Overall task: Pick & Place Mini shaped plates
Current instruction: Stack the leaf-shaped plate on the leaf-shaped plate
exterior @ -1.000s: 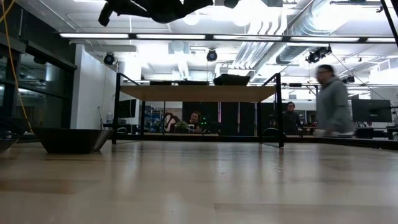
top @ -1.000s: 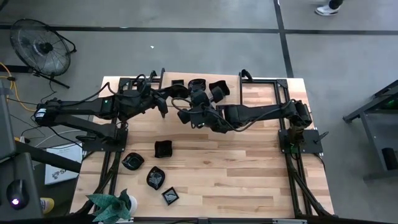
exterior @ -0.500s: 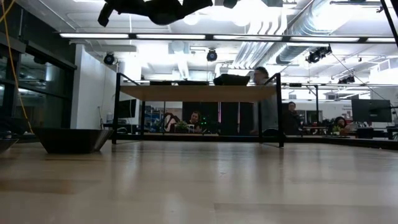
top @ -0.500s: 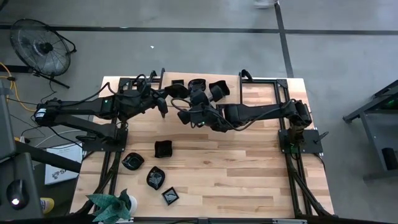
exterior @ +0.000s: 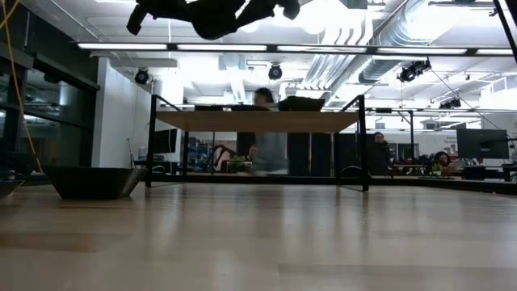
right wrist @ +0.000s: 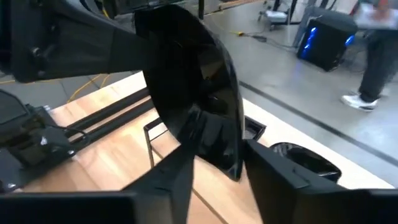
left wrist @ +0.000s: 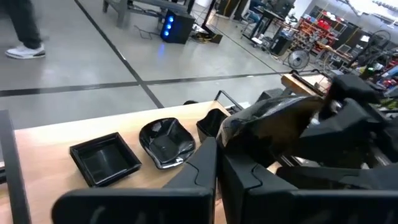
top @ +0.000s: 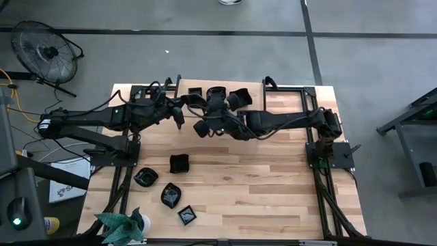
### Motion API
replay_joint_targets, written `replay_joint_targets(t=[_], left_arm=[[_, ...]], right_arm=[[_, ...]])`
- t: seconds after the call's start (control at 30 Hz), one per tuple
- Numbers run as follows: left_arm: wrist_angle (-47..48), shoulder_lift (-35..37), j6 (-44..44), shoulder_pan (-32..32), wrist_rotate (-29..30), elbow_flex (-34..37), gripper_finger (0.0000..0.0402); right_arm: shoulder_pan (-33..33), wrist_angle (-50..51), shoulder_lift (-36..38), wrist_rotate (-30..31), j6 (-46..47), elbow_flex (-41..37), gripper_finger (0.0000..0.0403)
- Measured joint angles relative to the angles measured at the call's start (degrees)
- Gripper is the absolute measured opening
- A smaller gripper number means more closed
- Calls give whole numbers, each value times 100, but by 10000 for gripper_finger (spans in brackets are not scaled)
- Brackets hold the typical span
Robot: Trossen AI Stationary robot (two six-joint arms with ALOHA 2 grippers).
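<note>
One mini plate (right wrist: 193, 81) changed hands above the table's (top: 273, 178) far side: I saw the right gripper (right wrist: 217, 165) spread its fingers off it just as the left gripper (left wrist: 217, 163) pinched together on its rim, so placing now looked like the left arm's job.

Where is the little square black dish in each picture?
High view: the square dish sits at the table's far edge, at the left end of a row of dishes.
Low view: not in it.
Left wrist view: it lies flat on the wood, in plain sight.
Right wrist view: only a corner seems to peek out behind a big dish up in the air.
Shared landmark: the wavy dish right beside it.
</note>
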State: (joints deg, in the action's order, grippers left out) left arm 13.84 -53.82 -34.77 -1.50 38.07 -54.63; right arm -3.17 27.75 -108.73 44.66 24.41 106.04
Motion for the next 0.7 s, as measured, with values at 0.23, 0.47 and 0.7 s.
replay_joint_targets(t=[0.23, 0.47, 0.7], left_arm=[[-58, -1, -4, 5, -39, 0, 0], [-58, 0, -21, 0, 128, 0, 0], [-46, -44, -47, -668, -721, -2, 0]], right_arm=[[69, 25, 35, -267, 105, -2, 187], [93, 591, 321, -284, 247, -2, 197], [132, 2368, 890, -78, 919, -2, 198]])
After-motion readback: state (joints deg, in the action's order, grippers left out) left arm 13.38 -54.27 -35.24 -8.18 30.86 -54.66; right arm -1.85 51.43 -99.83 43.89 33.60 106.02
